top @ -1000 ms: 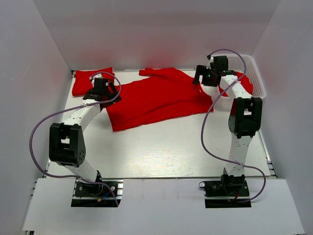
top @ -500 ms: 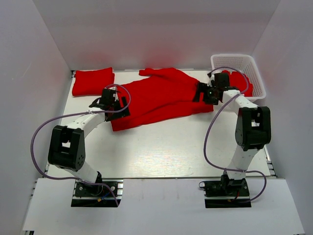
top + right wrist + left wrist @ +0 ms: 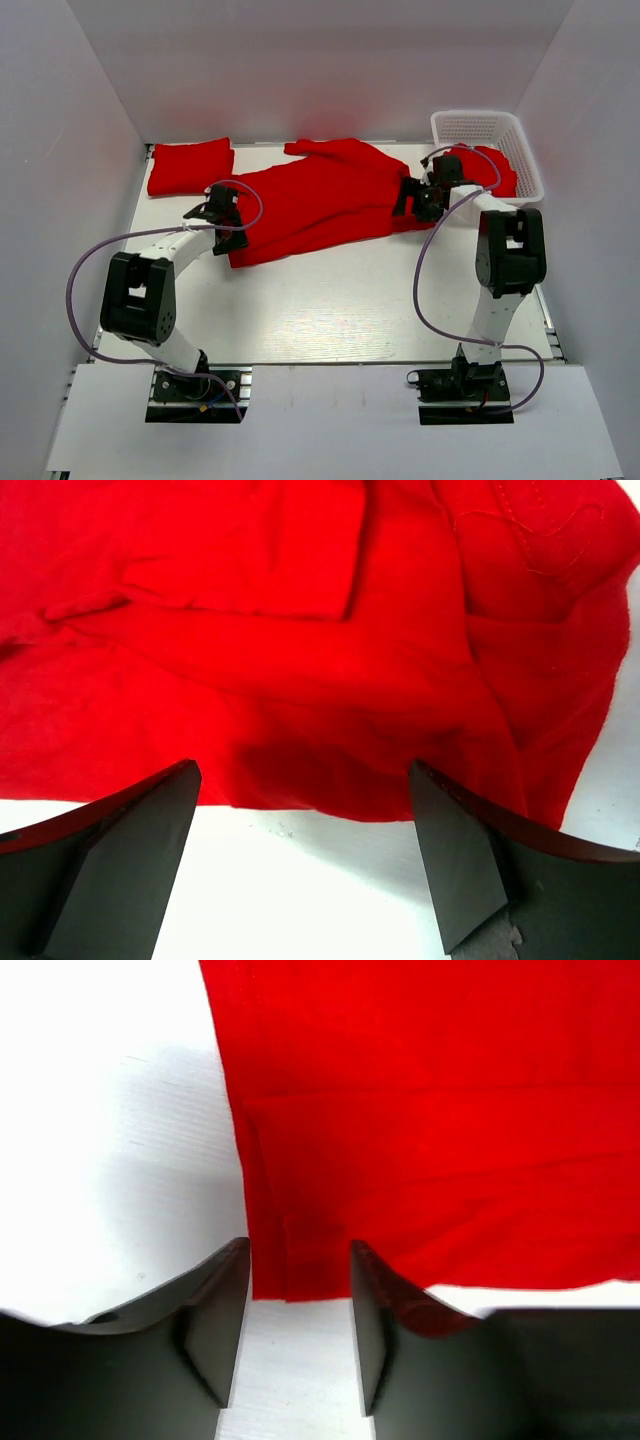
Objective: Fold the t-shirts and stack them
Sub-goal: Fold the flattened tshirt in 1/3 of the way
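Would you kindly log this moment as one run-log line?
left gripper: open, straddling spread t-shirt corner | right gripper: open at its other end | folded t-shirt: back left

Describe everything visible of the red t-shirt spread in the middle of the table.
The spread t-shirt is plain bright red, of thin soft cloth, without print. It lies flat and slanted on the white table, doubled over, one short sleeve pointing far. The left claw straddles its near-left hem corner; the open right claw stands at its rumpled right end.

Bright diffuse light; whites near glare; soft grey shadow beside left hand point(image 3: 298, 1260); focus crisp.
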You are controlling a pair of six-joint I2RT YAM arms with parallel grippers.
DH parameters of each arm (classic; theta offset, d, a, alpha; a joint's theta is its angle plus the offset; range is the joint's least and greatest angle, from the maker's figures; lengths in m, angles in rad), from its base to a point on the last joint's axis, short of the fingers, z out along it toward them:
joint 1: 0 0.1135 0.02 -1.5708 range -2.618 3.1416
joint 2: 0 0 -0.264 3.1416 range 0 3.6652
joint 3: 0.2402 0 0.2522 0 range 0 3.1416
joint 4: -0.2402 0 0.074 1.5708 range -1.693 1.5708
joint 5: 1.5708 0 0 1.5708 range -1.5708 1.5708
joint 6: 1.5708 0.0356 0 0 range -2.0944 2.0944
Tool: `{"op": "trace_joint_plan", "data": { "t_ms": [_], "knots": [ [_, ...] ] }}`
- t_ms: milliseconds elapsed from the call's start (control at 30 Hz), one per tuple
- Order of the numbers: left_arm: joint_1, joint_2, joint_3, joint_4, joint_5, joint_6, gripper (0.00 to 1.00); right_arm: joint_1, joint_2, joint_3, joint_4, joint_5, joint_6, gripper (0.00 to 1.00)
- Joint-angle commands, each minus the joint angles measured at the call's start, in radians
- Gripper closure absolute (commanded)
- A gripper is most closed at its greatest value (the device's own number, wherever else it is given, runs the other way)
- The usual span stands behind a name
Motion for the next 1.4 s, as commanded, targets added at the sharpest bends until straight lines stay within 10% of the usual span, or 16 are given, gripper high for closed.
{"op": "trace_joint_plan", "data": {
  "t_ms": [0,500,1367],
  "knots": [
    [-0.001,0.013,0.003,0.028,0.011,-0.005,0.49,-0.003,0.018,0.026,0.010,0.019,0.005,0.10],
    [0.017,0.056,0.031,0.085,0.011,-0.014,1.00,-0.001,0.041,0.013,-0.001,0.064,0.008,0.10],
    [0.054,0.217,0.269,-0.081,-0.167,-0.152,1.00,-0.007,0.076,0.029,-0.045,0.139,0.002,0.10]
  ]
}}
